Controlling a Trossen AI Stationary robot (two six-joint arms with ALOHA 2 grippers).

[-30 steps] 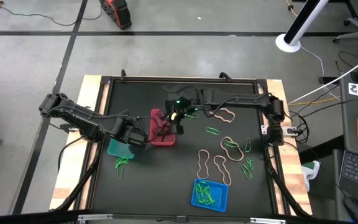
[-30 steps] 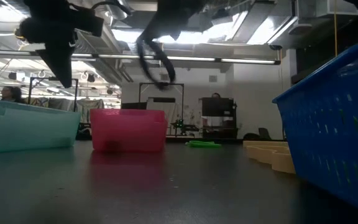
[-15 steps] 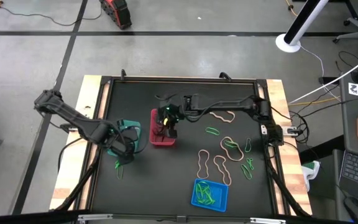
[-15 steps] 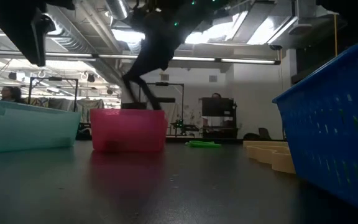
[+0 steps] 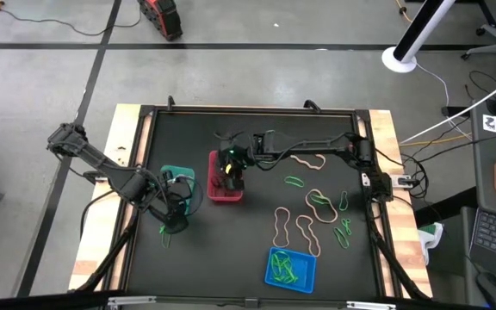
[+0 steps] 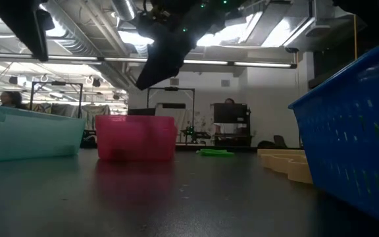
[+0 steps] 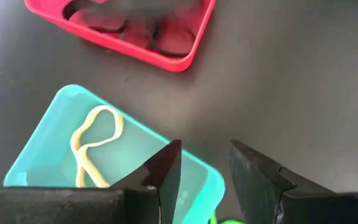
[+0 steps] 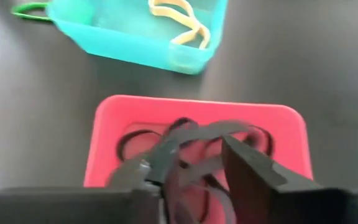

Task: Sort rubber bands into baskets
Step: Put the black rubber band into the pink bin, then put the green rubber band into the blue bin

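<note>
Black table (image 5: pixel 257 237) (grey floor (image 5: pixel 50 77) around)

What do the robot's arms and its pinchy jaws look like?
Both arms are dark and thin, built of jointed segments with black cables running along them. The left arm and right arm each end in two flat, dark, wedge-shaped jaws. Small green lights glow by the right gripper.
</note>
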